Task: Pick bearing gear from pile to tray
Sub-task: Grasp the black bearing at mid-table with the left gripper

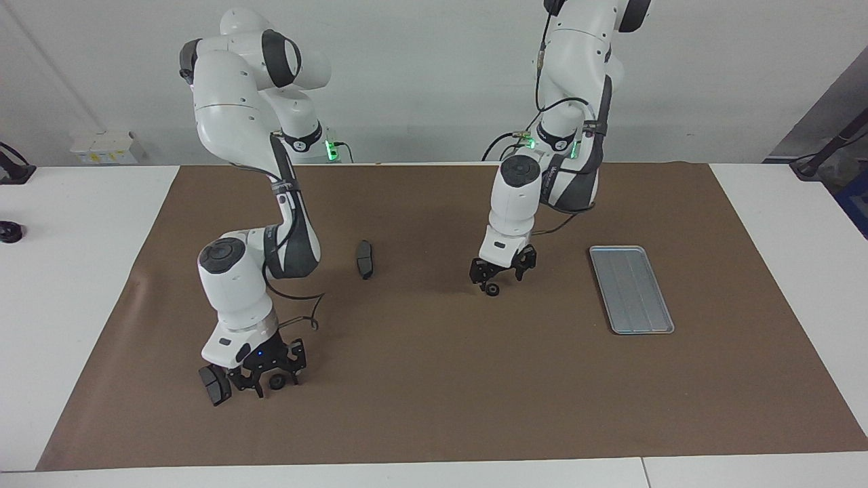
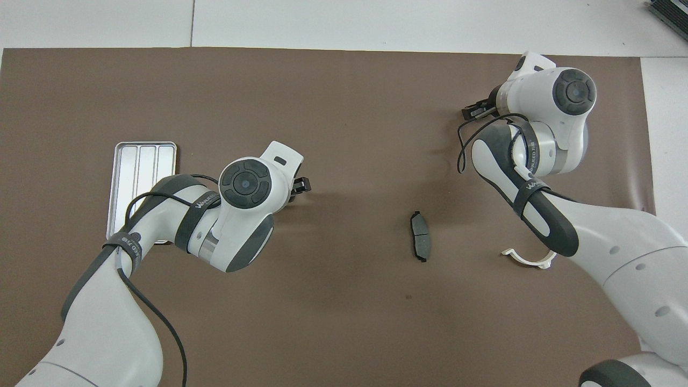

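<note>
Now, the big brown paper mat (image 1: pixel 434 379) covers my table. The flat silver-grey metal tray (image 1: pixel 630 288) lies on it toward my left arm's end, with nothing in it. My left gripper (image 1: pixel 500 270) is down low with its fingers spread open around a little black round gear (image 1: pixel 491 289) in the middle of the mat. My right gripper (image 1: pixel 268 373) is low too, open around another small black gear (image 1: pixel 277 381), just beside a dark grey brake-pad piece (image 1: pixel 214 383). A second dark grey pad (image 1: pixel 365 259) and a white half-ring bracket (image 2: pixel 529 259) lie nearer my arms.
</note>
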